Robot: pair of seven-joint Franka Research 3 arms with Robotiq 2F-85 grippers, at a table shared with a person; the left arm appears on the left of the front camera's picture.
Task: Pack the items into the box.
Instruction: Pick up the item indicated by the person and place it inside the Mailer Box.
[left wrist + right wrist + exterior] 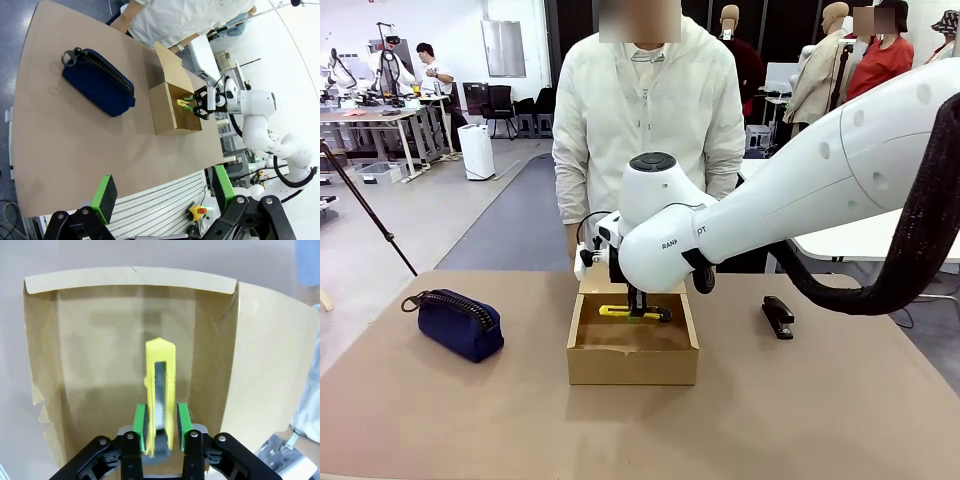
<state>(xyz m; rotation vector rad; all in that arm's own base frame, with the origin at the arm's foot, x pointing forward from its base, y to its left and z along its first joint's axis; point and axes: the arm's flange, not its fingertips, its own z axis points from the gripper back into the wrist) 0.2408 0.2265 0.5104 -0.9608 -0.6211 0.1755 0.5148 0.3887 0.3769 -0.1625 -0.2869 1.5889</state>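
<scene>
A: R gripper (161,432)?
B: We see pads (140,427) clamping the yellow utility knife (161,370) inside the cardboard box (632,365), at centre.
A: L gripper (164,191)?
B: Jaws wide, empty. Navy pouch (460,322) left of box; stapler (778,316) right.

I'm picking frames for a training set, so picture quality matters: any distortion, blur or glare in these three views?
Left wrist view: strong wide-angle bending, the table edge curves, yet the navy pouch is sharp. Right wrist view: the utility knife is crisp, the box walls bow outward. Front view: even light, no glare, little distortion, the stapler in focus.
</scene>
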